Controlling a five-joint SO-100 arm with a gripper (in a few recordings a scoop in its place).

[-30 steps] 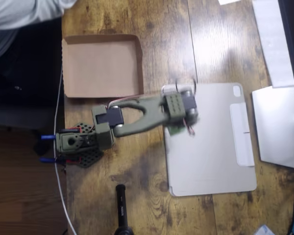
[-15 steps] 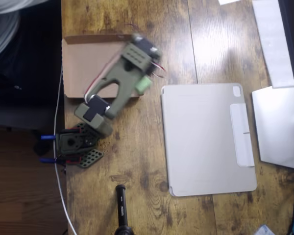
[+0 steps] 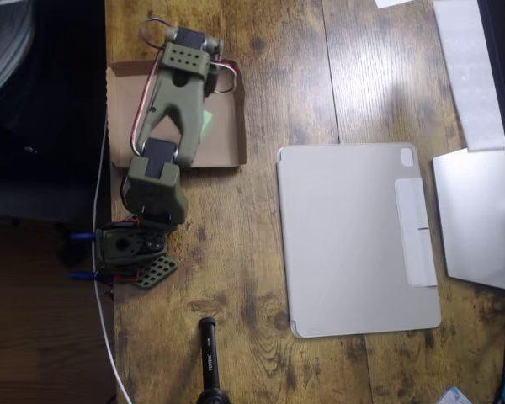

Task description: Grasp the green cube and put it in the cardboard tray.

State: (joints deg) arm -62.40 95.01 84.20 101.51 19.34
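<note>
Cube [image 3: 207,123] is peeking out on the arm's right edge, hanging over the tray [image 3: 223,150] floor. I'm judging the drop is straight down from here. Fingers are hiding beneath the arm [image 3: 175,101], so I cannot tell their grip.

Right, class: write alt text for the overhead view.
An olive robot arm reaches over a cardboard tray on a wooden table, a green cube peeking out beside it. A grey tablet case lies to the right.
</note>
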